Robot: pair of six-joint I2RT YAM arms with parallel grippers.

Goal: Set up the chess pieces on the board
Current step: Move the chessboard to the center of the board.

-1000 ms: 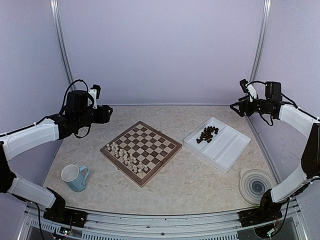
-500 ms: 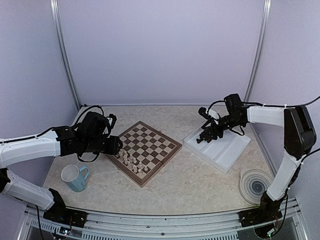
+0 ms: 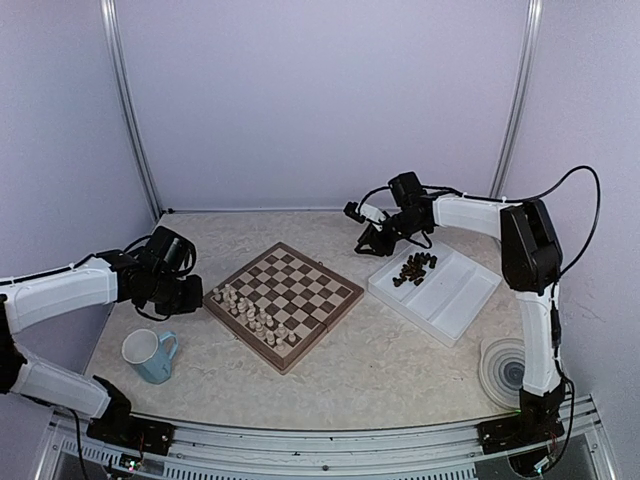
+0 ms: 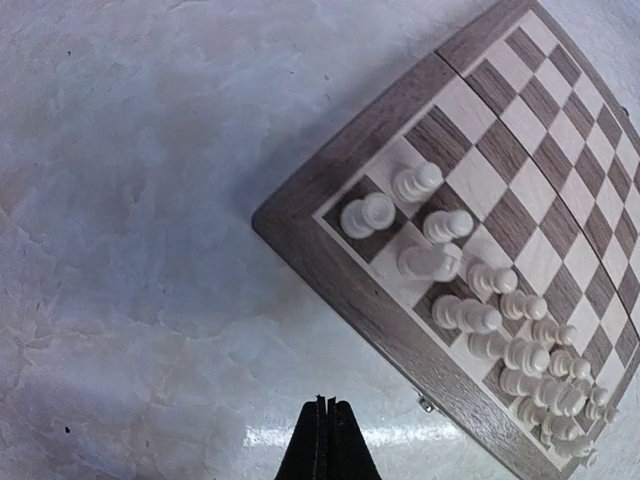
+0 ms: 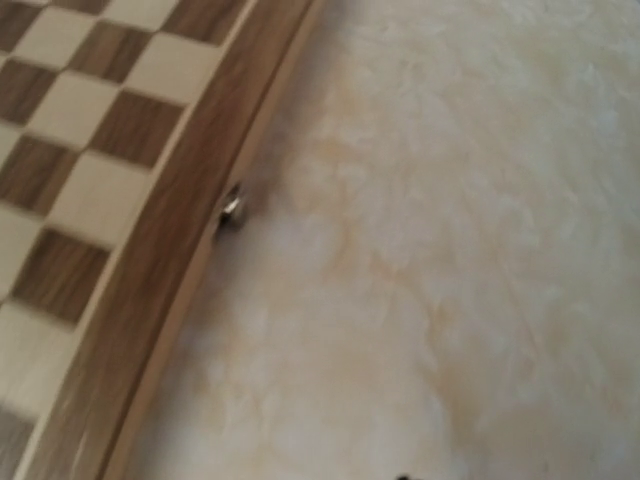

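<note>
The board (image 3: pixel 310 285) lies at the table's middle, with cream-white pieces (image 3: pixel 250 312) lined along its near-left edge. The dark chess pieces (image 3: pixel 413 266) sit in a heap in the white tray (image 3: pixel 455 300), to the right of the board. My left gripper (image 3: pixel 196 294) is low over the table just off the board's left corner; in the left wrist view its fingertips (image 4: pixel 327 402) are pressed together with nothing between them, beside the board (image 4: pixel 520 180). My right gripper (image 3: pixel 368 244) hovers between the board's back-right edge and the tray. Its wrist view shows some of the board's squares, its border (image 5: pixel 150 260) and bare table.
A light blue mug (image 3: pixel 148 355) stands near the front left, close to my left arm. A round grey ringed disc (image 3: pixel 512 370) lies at the front right. White pieces (image 4: pixel 440 260) crowd the board corner nearest my left gripper. Walls enclose the table on three sides.
Both arms came down from raised positions. The left gripper dropped to the board's left corner and shut. The right swept from the far right, over the tray, to behind the board.
</note>
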